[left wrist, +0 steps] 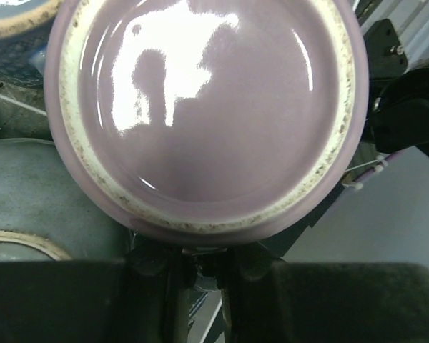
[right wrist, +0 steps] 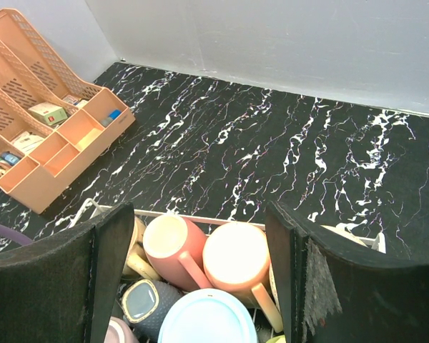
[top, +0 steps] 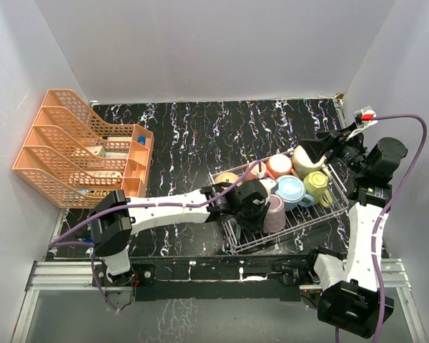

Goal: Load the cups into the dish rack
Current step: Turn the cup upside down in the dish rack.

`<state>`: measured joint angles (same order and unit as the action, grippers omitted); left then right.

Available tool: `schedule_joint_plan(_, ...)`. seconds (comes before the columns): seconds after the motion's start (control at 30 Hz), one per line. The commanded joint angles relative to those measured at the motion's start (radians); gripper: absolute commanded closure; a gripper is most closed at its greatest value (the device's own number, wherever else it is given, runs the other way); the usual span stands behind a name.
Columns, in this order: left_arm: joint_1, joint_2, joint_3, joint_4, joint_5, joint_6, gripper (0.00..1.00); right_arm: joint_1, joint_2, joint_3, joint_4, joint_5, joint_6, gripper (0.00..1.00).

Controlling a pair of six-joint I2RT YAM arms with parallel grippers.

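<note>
The white wire dish rack [top: 316, 214] sits right of centre and holds several mugs: tan [top: 227, 178], pink [top: 257, 171], peach [top: 279, 166], pale yellow [top: 305, 160], green [top: 317, 186], blue [top: 291, 191] and mauve [top: 274, 214]. My left gripper [top: 254, 205] reaches into the rack's near left part. In the left wrist view its fingers [left wrist: 209, 261] stand nearly shut at the mauve mug's [left wrist: 200, 107] side, apparently on its handle; a grey-teal mug [left wrist: 43, 193] lies beside it. My right gripper [right wrist: 200, 207] hangs open and empty above the rack's back right part.
An orange tiered tray organizer [top: 71, 146] stands at the far left of the black marbled table and also shows in the right wrist view [right wrist: 46, 136]. Grey walls close in the back and both sides. The rack's far rim [right wrist: 222, 220] lies just below my right fingers.
</note>
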<state>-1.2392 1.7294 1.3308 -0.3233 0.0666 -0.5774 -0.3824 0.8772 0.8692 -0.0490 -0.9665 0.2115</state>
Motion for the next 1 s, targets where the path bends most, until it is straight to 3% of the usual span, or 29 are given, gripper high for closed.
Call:
schedule_joint_plan(0.0, 0.001, -0.013, 0.066, -0.023, -0.036, 0.049, 1.00, -0.008, -0.015, -0.003, 0.055, 0.005, 0.004, 0.24)
schedule_joint_plan(0.97, -0.051, 0.064, 0.076, -0.045, -0.154, 0.191, 0.97, -0.012, -0.012, -0.004, 0.060, 0.002, 0.011, 0.24)
